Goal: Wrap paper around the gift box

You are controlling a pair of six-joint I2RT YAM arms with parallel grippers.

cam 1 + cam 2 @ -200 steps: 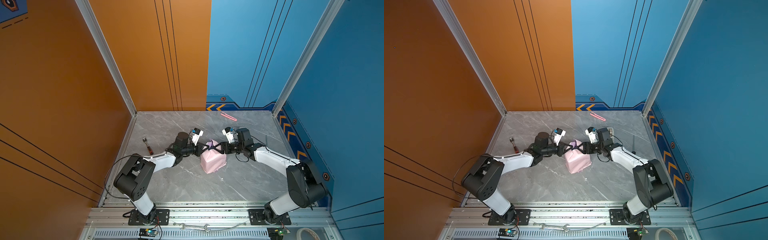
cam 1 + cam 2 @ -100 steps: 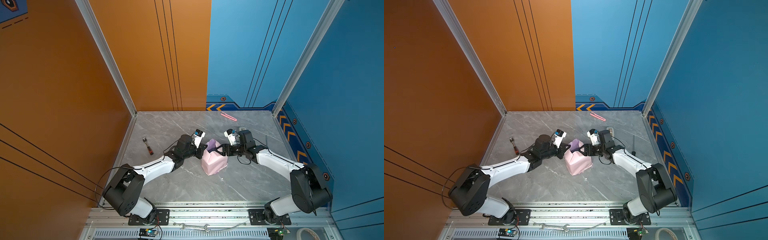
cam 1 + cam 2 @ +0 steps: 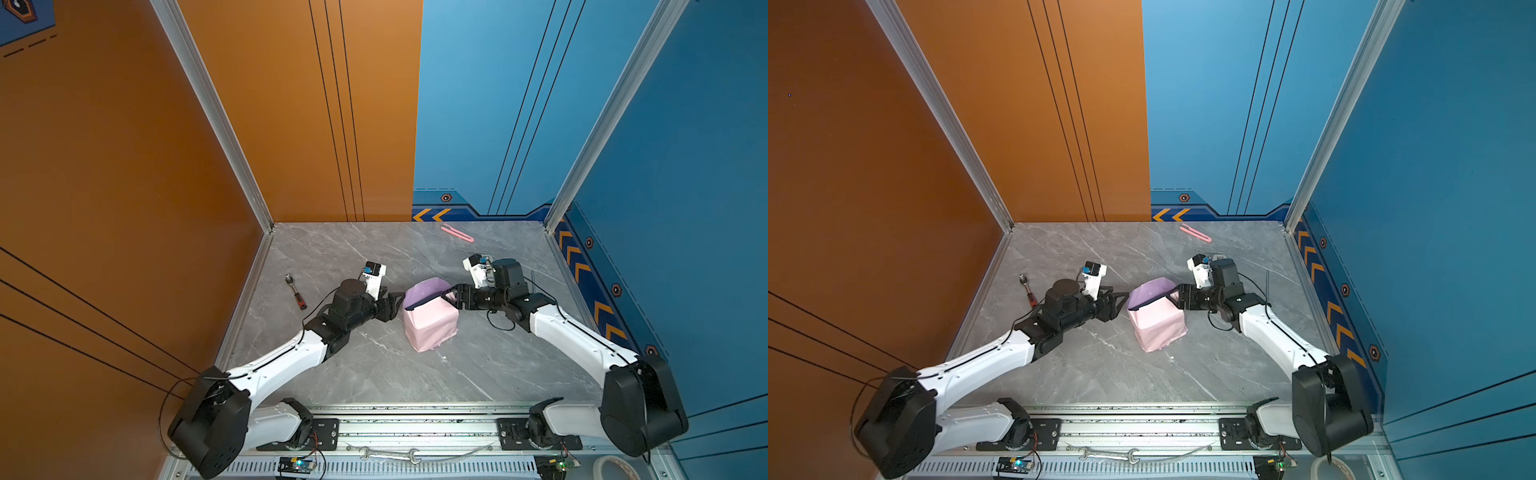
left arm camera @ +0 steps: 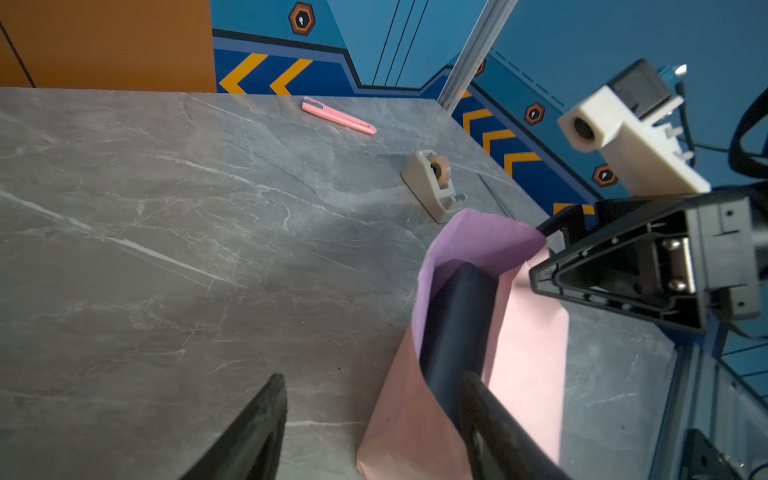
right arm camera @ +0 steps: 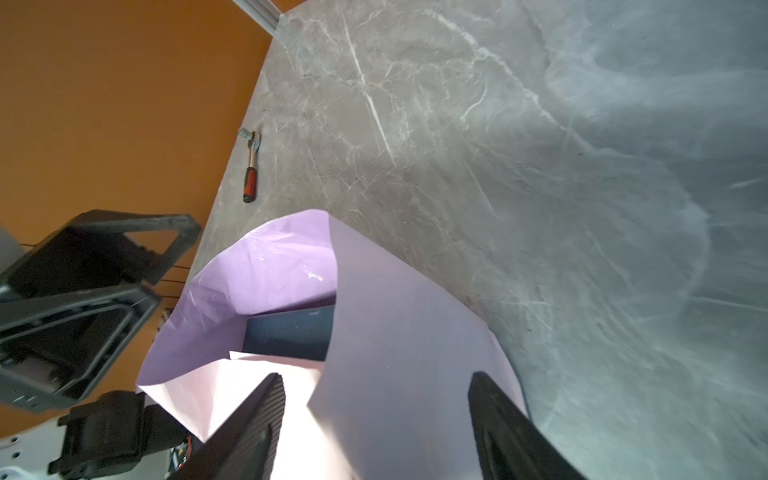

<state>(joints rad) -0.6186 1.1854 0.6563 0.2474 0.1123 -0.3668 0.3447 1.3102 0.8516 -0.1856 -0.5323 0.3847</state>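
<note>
see only a dark sliver of the gift box (image 4: 457,324) down inside the raised paper (image 4: 528,332); rest covered. lose the roots of the jaws of left gripper (image 4: 374,378) and right gripper (image 5: 376,376) past each wrist view's edge. cannot tell whether either touches the paper.

Robot test cell: panelled walls (image 3: 124,166), marble tabletop (image 3: 374,374)

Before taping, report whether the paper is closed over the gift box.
Open: the paper stands up around the gift box, whose dark top shows uncovered in both wrist views.
</note>
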